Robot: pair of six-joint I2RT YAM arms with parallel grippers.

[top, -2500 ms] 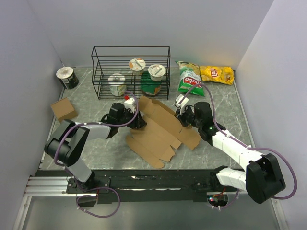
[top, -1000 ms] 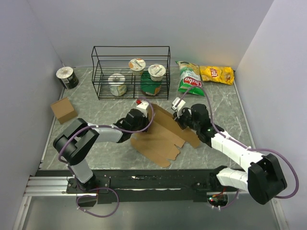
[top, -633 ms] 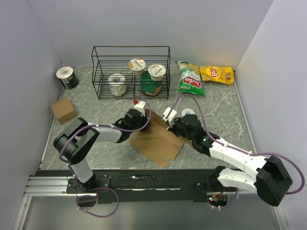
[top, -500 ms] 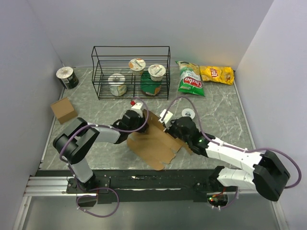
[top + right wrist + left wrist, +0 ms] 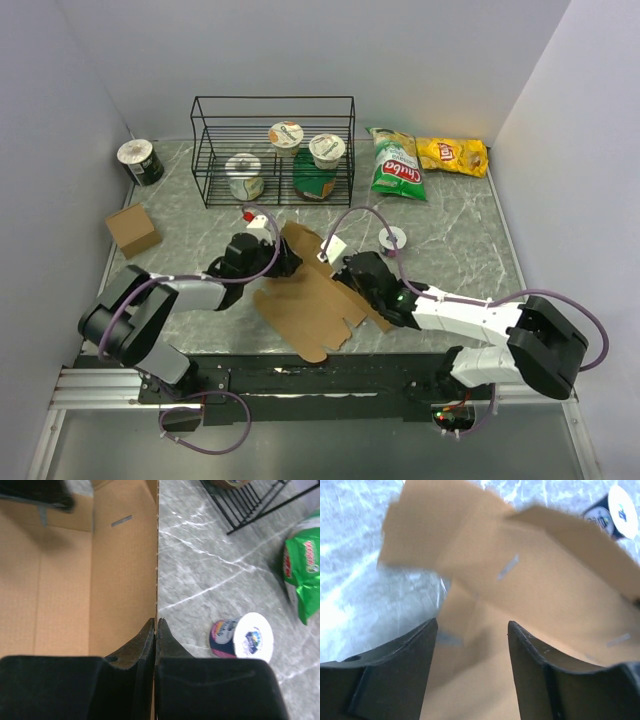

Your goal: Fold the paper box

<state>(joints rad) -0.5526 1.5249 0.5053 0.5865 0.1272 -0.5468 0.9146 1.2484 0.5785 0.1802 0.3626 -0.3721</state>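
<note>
The paper box (image 5: 310, 300) is a brown cardboard sheet, partly folded, lying mid-table with one wall raised. My right gripper (image 5: 345, 275) is shut on the thin upper edge of that raised wall; in the right wrist view the fingertips (image 5: 150, 630) pinch the edge and the box's inner panel (image 5: 65, 580) stretches to the left. At the box's left flap my left gripper (image 5: 287, 262) is open. In the left wrist view its fingers (image 5: 415, 650) stand apart over bare cardboard (image 5: 530, 580), gripping nothing.
A black wire rack (image 5: 272, 150) with cups stands at the back. A small cube-like box (image 5: 132, 228) and a can (image 5: 140, 162) sit at the left. A green bag (image 5: 395, 165) and a yellow bag (image 5: 452, 155) lie back right. A small cup (image 5: 393, 239) lies on the table right of the box.
My left gripper has opened, let go of the flap and drawn back to the left. My right gripper, still shut on the wall's edge, has swung left, and the box shifted left with it.
</note>
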